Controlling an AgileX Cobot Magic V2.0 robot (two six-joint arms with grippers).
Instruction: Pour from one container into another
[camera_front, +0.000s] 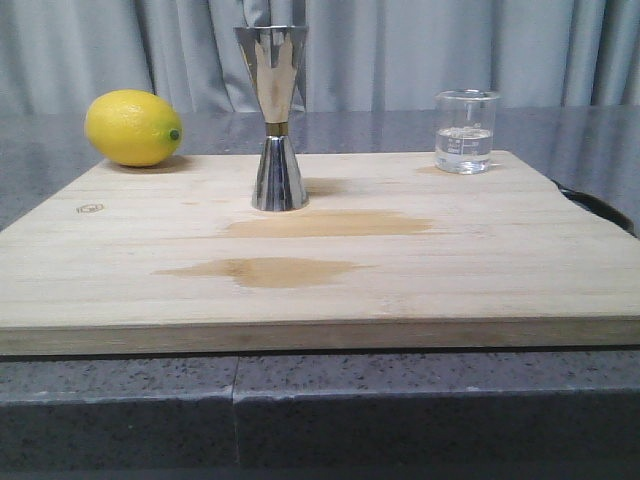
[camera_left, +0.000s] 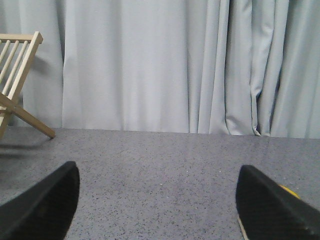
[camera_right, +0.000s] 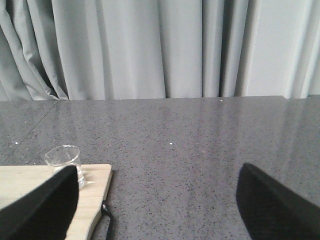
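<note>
The small clear glass beaker (camera_front: 466, 131), part full of clear liquid, stands at the back right of the wooden board (camera_front: 320, 290). The steel jigger (camera_front: 274, 118) stands upright near the board's back middle. Neither arm shows in the front view. My right gripper (camera_right: 157, 210) is open over the dark counter, and the beaker (camera_right: 63, 159) shows just beyond one of its fingers (camera_right: 42, 207) at the board's corner. My left gripper (camera_left: 157, 205) is open over bare counter with nothing between its fingers.
A yellow lemon (camera_front: 133, 127) rests at the board's back left; a sliver of it (camera_left: 289, 190) peeks past the left gripper's finger. Two damp stains (camera_front: 270, 270) mark the board. A wooden rack (camera_left: 17, 75) stands on the counter. A black handle (camera_front: 600, 205) sticks out by the board's right edge. Grey curtains hang behind.
</note>
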